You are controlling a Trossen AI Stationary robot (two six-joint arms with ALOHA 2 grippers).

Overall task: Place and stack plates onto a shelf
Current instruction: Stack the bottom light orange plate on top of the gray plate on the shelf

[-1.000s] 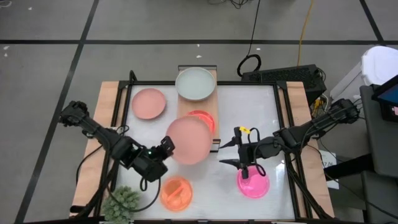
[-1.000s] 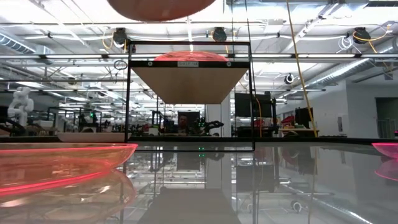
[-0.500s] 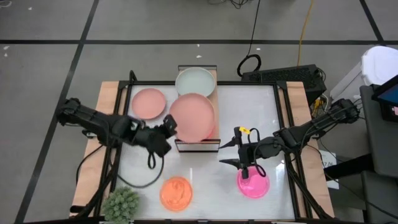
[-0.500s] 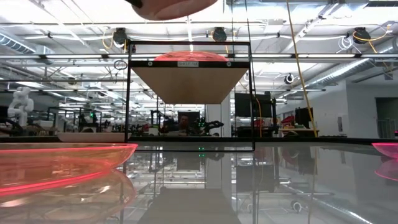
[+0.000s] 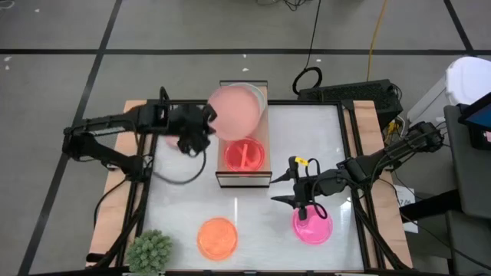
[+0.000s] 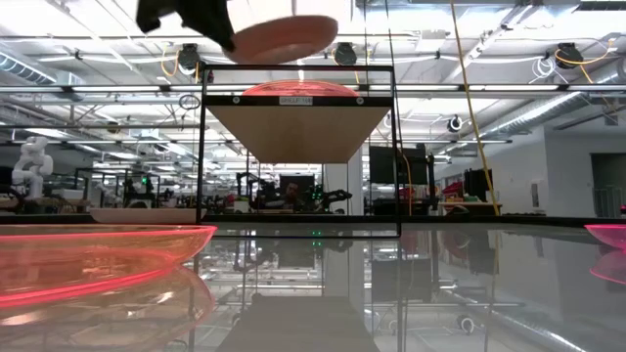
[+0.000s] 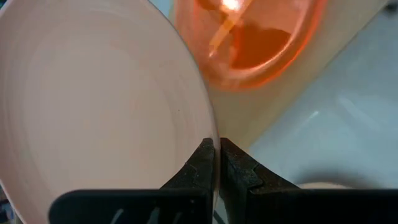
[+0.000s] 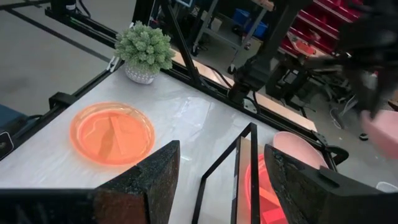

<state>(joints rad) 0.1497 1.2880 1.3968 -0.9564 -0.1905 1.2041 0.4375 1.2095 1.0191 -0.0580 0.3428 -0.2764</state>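
Plates you can count: six. A dusty pink plate (image 5: pixel 234 109) in your left tool, another on the counter, an orange plate (image 5: pixel 245 154) on the shelf (image 5: pixel 242 178), a second orange plate (image 5: pixel 218 236) on the counter (image 5: pixel 253 222), a hot pink plate (image 5: pixel 312 225) and a pale plate edge (image 5: pixel 262 97) under the held one.
Left tool (image 5: pixel 205 126): fingers pinched onto the dusty pink plate's rim, raised over the shelf's far end.
Held plate versus tool: it extends away from the fingertips (image 7: pixel 205 163), over the pale plate.
Right tool (image 5: pixel 305 205): open, holding nothing, directly above the hot pink plate.
Writing: a small label (image 6: pixel 293 100) on the shelf frame, unreadable.
Plant ball (image 5: pixel 150 250): one, at the counter corner.
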